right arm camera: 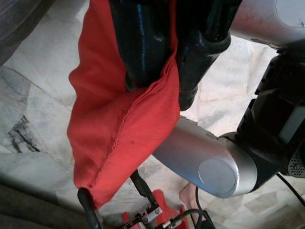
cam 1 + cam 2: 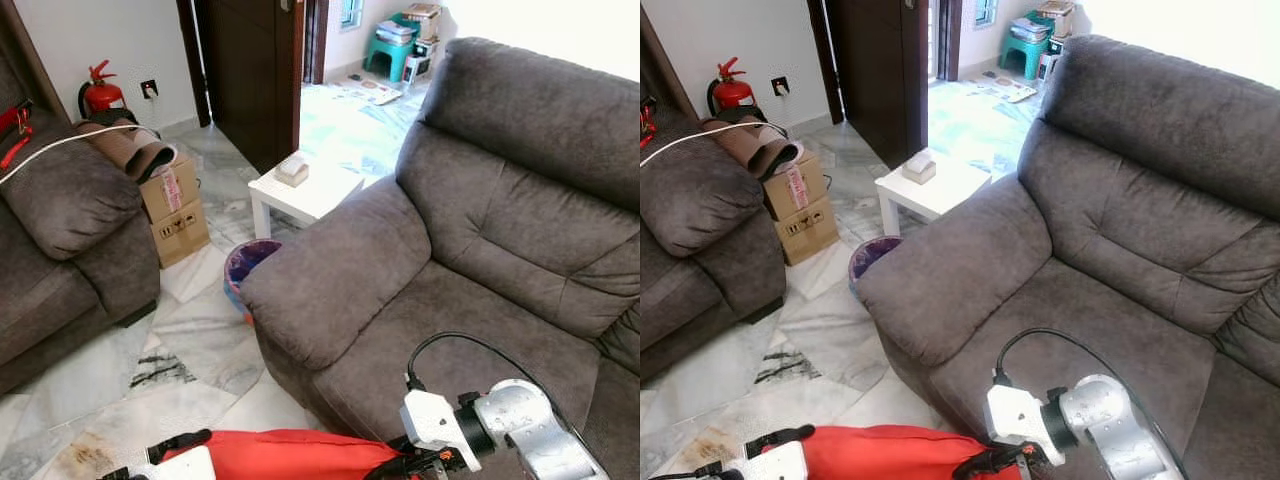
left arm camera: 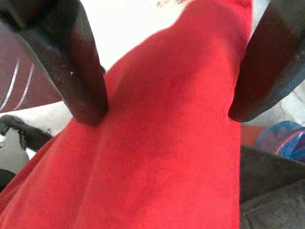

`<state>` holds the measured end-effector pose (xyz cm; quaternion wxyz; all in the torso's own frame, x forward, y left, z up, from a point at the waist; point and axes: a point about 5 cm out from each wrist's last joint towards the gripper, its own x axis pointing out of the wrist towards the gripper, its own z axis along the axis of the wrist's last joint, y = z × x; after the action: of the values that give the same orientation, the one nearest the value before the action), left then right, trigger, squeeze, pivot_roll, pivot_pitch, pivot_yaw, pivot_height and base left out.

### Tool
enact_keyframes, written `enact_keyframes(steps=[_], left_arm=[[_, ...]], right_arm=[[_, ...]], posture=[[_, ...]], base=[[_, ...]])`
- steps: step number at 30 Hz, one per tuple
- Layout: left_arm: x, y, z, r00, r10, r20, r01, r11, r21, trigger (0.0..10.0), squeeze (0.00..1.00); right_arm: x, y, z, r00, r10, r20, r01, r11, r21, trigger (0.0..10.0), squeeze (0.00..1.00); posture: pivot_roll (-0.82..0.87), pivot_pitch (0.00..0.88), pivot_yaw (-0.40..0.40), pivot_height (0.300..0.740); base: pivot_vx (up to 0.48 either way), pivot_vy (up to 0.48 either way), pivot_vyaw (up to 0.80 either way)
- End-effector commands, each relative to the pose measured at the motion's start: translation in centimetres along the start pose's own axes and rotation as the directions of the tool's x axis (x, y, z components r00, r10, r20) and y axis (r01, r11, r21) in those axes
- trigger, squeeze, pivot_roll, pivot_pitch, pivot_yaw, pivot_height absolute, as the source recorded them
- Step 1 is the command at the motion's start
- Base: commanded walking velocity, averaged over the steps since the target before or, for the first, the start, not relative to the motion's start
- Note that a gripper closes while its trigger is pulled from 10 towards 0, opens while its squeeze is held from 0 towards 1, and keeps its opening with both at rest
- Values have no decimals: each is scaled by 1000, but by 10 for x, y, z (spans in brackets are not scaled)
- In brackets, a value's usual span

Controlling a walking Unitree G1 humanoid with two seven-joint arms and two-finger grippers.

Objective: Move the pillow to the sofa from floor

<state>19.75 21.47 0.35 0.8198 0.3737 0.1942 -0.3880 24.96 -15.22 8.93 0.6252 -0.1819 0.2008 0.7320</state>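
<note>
Red fabric pillow (image 2: 285, 455) hanging crosswise between both grippers, left gripper (image 3: 167, 112) open and right gripper (image 1: 159, 81) pinching an end, grey sofa seat (image 2: 480, 330) just ahead-right.

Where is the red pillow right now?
The red pillow is low in the head views, held up by the right end effector, with the left one open, just in front of the grey sofa.

The red pillow (image 2: 285, 453) is low between both grippers, just before the grey sofa (image 2: 480, 260).
</note>
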Motion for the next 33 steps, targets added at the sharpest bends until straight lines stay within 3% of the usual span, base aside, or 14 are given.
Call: enact_keyframes(steps=[1,6,13,14,16,19,23,25,27,29,33], left_arm=[[-3,-5,-10,999,-27,-38,27,1000,-4,10000,0],[-3,-15,-14,996,-88,-33,88,996,-20,10000,0],[-4,-14,-18,993,-102,-55,102,995,-14,10000,0],[-4,-13,-21,992,-97,-75,100,995,31,10000,0],[-4,-8,-22,995,-56,-85,63,995,78,10000,0],[-2,9,-21,992,81,-93,-71,992,102,10000,0],[-2,14,-24,986,121,-115,-110,989,100,10000,0],[0,10,-28,985,94,-143,-80,991,104,10000,0],[2,0,-28,991,28,-129,-20,998,65,10000,0],[3,-3,-27,993,11,-119,-4,998,59,10000,0],[7,-9,-17,999,-17,-38,16,1000,-24,10000,0]], right_arm=[[-7,-2,18,998,-8,70,14,997,-75,10000,0],[-10,-2,20,998,-13,68,18,997,-75,10000,0],[-12,-1,21,998,-5,64,11,997,-80,10000,0],[-11,-1,22,998,-5,65,10,997,-83,10000,0],[-11,-1,23,998,-5,66,11,996,-85,10000,0],[-10,0,22,998,3,61,2,997,-81,10000,0],[-9,1,21,998,3,62,2,997,-80,10000,0],[-10,0,21,998,1,62,4,997,-79,10000,0],[-10,0,22,998,1,62,3,997,-79,10000,0],[-10,0,22,998,2,62,3,997,-80,10000,0],[-10,1,23,998,4,64,1,997,-80,10000,0]], posture=[[172,87,-72,740],[166,89,-72,740],[167,89,-73,740],[167,89,-73,740],[164,87,-72,740],[168,88,-75,740],[169,88,-76,740],[165,85,-76,740],[164,85,-75,740],[164,85,-75,740],[160,85,-76,740]], base=[[0,0,0],[0,0,0],[0,0,0],[0,0,0],[0,0,0],[0,0,0],[0,0,0],[0,0,0],[0,0,0],[0,0,0],[0,0,0]])
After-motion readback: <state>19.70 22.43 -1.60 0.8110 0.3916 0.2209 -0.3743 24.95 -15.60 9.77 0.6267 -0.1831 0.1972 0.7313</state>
